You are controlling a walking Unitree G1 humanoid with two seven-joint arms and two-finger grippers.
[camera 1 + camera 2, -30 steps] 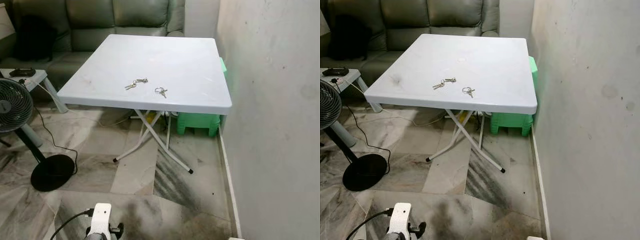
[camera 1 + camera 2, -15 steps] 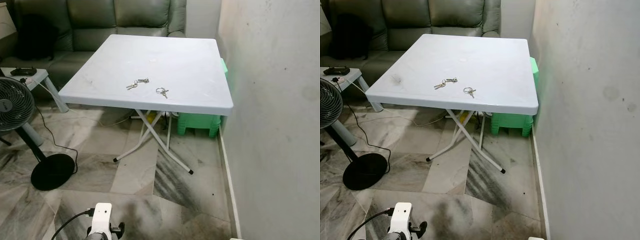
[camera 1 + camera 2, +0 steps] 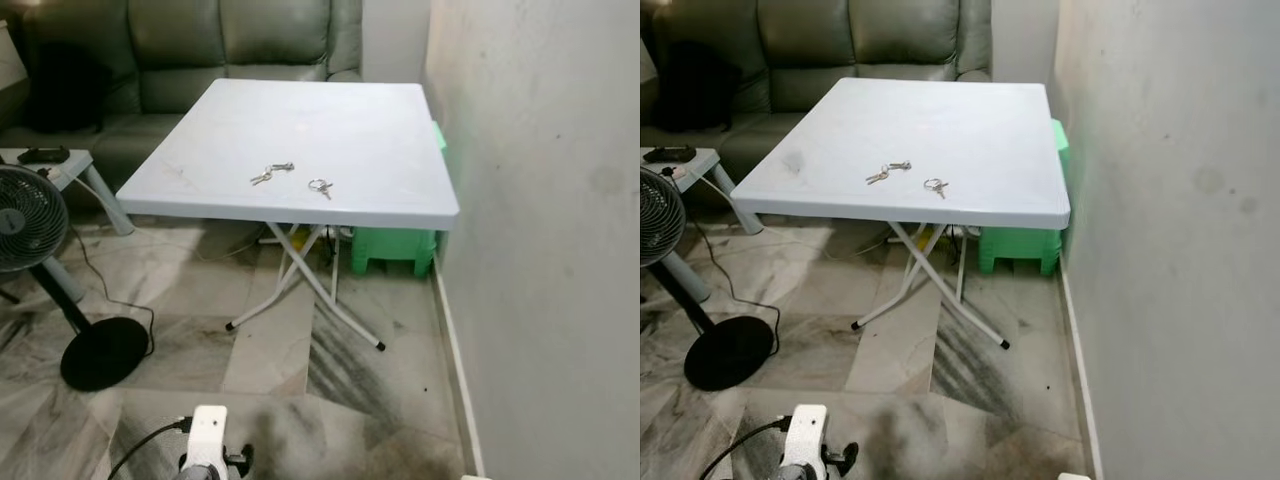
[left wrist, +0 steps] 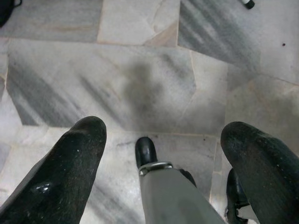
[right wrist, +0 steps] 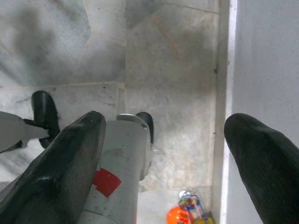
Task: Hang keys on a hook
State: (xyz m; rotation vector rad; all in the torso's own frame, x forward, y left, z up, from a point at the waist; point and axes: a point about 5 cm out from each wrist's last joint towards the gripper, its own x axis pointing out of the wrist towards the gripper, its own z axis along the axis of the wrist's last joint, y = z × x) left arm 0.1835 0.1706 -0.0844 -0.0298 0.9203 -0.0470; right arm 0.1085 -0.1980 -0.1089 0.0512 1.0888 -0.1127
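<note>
Left eye view: two small bunches of silver metal keys (image 3: 272, 174) and (image 3: 321, 186) lie flat near the front edge of the white plastic folding table (image 3: 360, 120), well apart from both tools, so a walk-up comes first. No hook visible on the grey wall (image 3: 540, 200). Left tool (image 4: 159, 154) and right tool (image 5: 163, 154) hang over marble floor (image 4: 140, 79), fingers spread wide, empty, likely idle for walking.
</note>
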